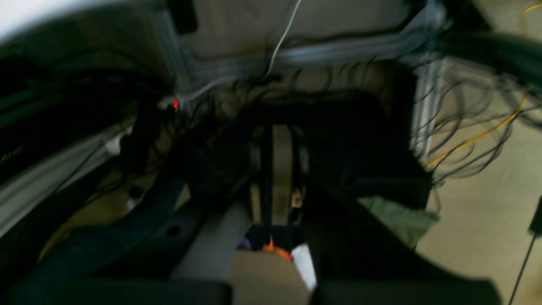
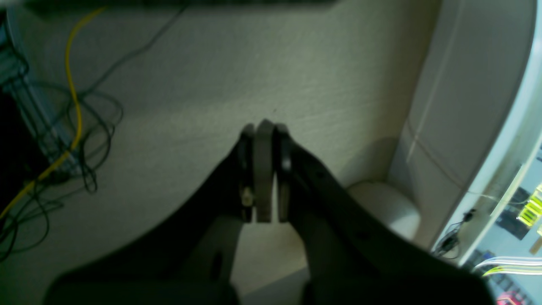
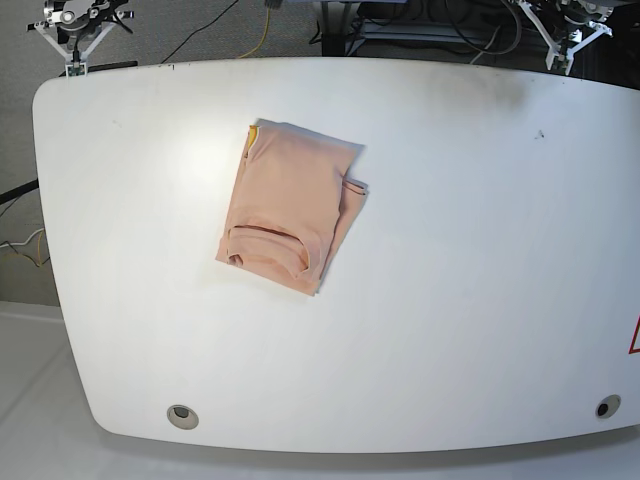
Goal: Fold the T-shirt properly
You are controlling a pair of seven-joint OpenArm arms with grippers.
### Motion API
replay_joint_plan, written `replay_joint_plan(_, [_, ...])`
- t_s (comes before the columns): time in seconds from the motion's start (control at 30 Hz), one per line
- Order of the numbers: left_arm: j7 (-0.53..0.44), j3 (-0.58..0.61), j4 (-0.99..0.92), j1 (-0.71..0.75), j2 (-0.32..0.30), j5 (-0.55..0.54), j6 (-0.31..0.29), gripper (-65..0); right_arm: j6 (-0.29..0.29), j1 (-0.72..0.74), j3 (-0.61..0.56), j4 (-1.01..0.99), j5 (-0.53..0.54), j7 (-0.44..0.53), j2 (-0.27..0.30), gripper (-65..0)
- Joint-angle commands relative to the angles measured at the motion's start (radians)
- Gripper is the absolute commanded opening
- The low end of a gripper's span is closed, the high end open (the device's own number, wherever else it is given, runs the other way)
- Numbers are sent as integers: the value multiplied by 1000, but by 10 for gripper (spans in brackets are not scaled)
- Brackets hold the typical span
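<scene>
Base view: peach cotton T-shirt (image 3: 290, 208) sits folded left-of-centre on the white table (image 3: 480, 250), long axis near-to-far. We see both arms at the far edge; right gripper (image 2: 264, 127) and left gripper (image 1: 277, 131) pinched together, empty.

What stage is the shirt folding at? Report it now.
Done: the plain peach cloth T-shirt lies folded into a compact packet on the white table. In hand: nothing; the right gripper is shut and empty off the table, and the blurred left wrist view shows no cloth. Left: little, perhaps squaring uneven edges.
</scene>
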Motion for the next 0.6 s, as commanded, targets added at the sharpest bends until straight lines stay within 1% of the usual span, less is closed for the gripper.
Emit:
replay_joint_plan(0.0, [-30,15,-3,10,10,9,-1,-633,15,18,49,-53,-50,53,0,-650])
replay_joint_plan(0.13, [-67,32,-49,7,38,63,-1,-633,15,55,127,-182,-124,151,-9,-650])
replay_joint_plan(0.3, [-113,64,-109,5,51,106,-1,-633,15,89,223,-306,-182,268,-15,-650])
replay_joint_plan(0.57, [-124,100,-174,4,58,119,-1,-633,15,126,312,-496,-256,428,-11,-650])
